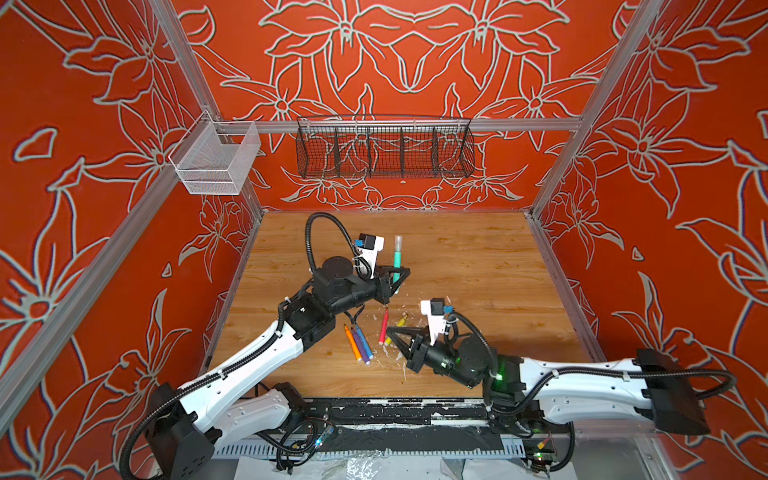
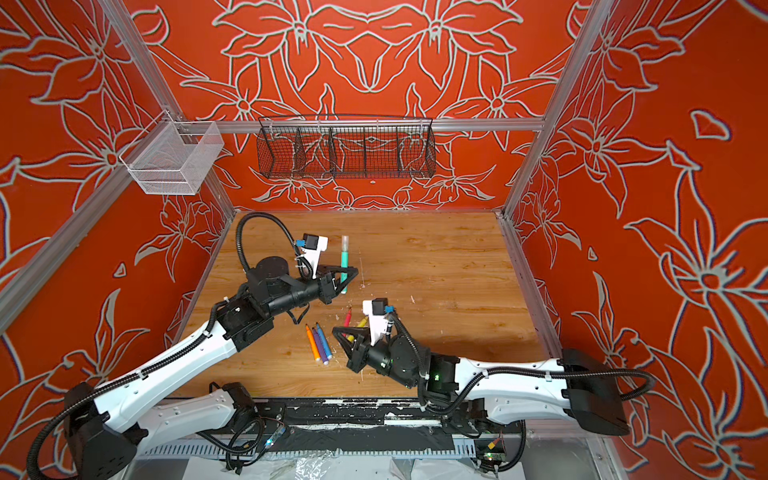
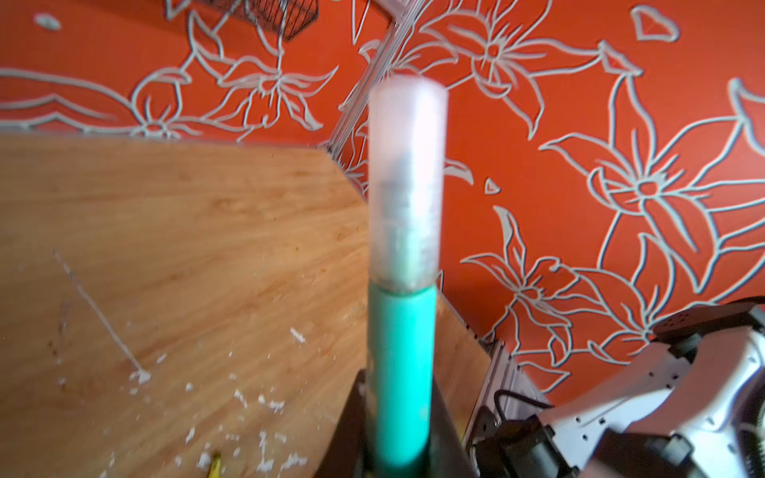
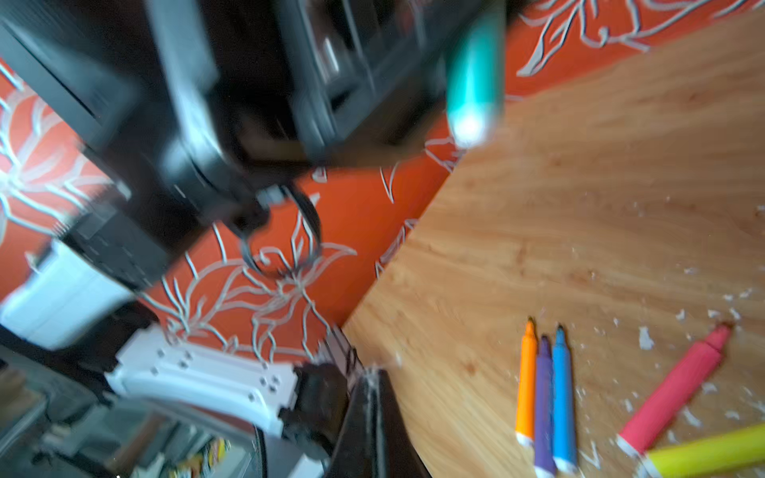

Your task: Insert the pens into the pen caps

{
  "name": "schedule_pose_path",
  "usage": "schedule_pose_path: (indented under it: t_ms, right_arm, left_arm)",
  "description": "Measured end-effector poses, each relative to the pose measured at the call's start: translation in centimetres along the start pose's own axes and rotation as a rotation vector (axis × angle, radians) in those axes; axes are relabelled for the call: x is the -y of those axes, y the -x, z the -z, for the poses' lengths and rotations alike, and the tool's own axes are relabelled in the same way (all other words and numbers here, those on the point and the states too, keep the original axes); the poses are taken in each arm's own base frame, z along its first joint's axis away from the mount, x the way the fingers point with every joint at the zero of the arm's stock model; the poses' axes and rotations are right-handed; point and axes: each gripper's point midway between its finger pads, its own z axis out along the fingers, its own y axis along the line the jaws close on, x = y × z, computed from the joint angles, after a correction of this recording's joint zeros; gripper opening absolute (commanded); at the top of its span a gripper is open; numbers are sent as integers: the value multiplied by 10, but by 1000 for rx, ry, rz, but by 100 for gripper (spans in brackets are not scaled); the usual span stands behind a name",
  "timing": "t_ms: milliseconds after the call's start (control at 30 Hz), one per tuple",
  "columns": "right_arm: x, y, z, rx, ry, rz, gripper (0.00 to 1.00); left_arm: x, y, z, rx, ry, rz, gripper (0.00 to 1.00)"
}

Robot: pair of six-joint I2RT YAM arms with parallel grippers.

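My left gripper [image 1: 401, 274] [image 2: 349, 272] is shut on a green pen [image 1: 397, 259] [image 3: 399, 372], held upright above the wooden table [image 1: 478, 270]. A clear pen cap [image 1: 398, 242] [image 3: 407, 182] sits on the pen's upper end. My right gripper [image 1: 388, 329] [image 4: 374, 372] is shut with nothing in it, low over the table beside the lying pens. Orange [image 4: 526, 385], purple [image 4: 543, 405] and blue [image 4: 564, 397] pens lie side by side. A pink-red pen [image 4: 679, 385] and a yellow pen [image 4: 712, 451] lie next to them.
White flecks [image 1: 390, 353] are scattered on the table around the pens. A black wire basket [image 1: 384, 149] hangs on the back wall and a white mesh basket [image 1: 216, 160] on the left rail. Metal rails edge the table.
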Motion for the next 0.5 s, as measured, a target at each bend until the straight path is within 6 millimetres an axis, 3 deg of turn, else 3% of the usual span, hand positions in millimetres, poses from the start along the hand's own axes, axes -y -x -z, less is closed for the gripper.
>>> schedule_pose_path:
  t_ms: [67,133,200,367,500]
  right_arm:
    - [6,-12,-1,-50,-19,16,0]
    - [11,-16,2,-73,-40,27,17]
    - [14,-11,9,-78,-71,47,26]
    - [5,34,40,31,-105,78,38]
    - [1,63,63,116,-118,102,51]
  left_arm:
    - [5,13,2,48,-6,-27,0]
    - [5,17,4,64,2,-45,0]
    - [3,16,5,67,11,-63,0]
    - [-3,-4,15,46,32,-110,0]
    - [13,-26,23,14,14,-184,0]
